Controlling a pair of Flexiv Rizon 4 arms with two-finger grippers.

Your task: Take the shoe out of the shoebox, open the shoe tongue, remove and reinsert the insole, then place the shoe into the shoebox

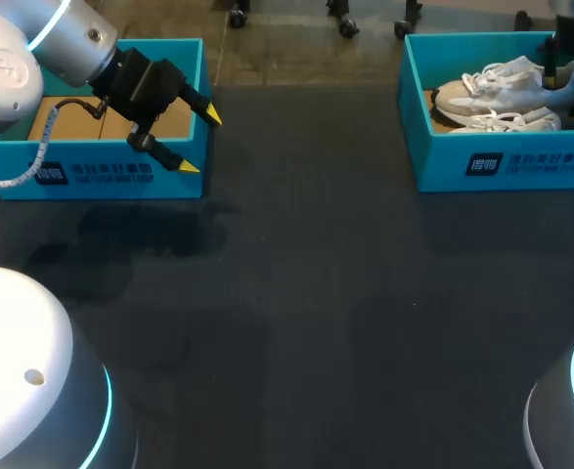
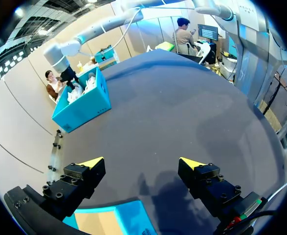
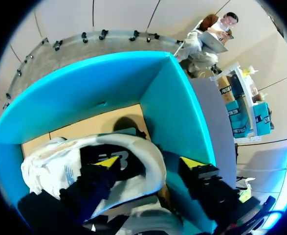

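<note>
The table (image 1: pixel 316 293) is dark, with two teal boxes on it. The shoebox (image 1: pixel 502 161) at the right holds pale shoes, and the other box (image 1: pixel 101 176) at the left shows only a cardboard floor.

The right gripper (image 3: pixel 148 169) is down inside the shoebox, jaws spread wide. One yellow tip is seen over the heel of the white shoe (image 3: pixel 99 166), the other out by the box wall, so the heel sits between and just under the jaws without being clamped. Nothing is held.

The left gripper (image 2: pixel 142 164) is parked over the near corner of the left box, jaws wide apart, nothing between them.

Honestly, this fits either a shoe being picked up or one just set back in. Which step is in hand can't be settled from this alone.
</note>
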